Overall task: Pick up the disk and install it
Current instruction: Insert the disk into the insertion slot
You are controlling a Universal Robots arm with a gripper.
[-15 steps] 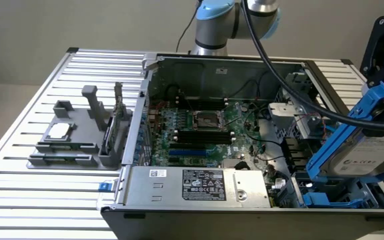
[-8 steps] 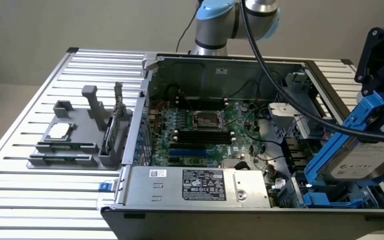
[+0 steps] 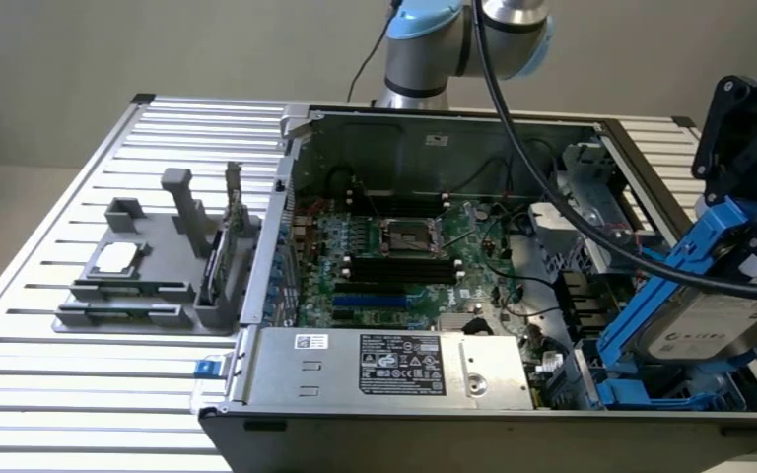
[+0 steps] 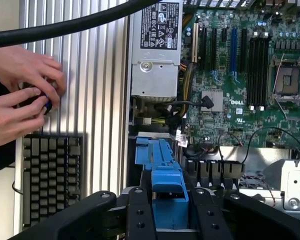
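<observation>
Disk (image 3: 724,327) silver-grey, blue-framed; motherboard (image 3: 473,251) green; hand (image 4: 171,200) black; table (image 3: 50,399) ribbed silver.

The black claw (image 4: 171,220) grips the disk (image 4: 167,175) by its blue carrier, one finger on either side. Beyond it lies an open computer: a green motherboard (image 4: 230,100) with rows of slots and a bare processor socket (image 4: 288,80), and beside the board a grey power-supply box (image 4: 155,65) with a black label. Next to the case, on the ribbed metal desk (image 4: 100,90), rests a keyboard (image 4: 50,175). A person's hands (image 4: 20,95) hold something small and dark just beside it. A thick black cable (image 4: 65,27) crosses the desk.
</observation>
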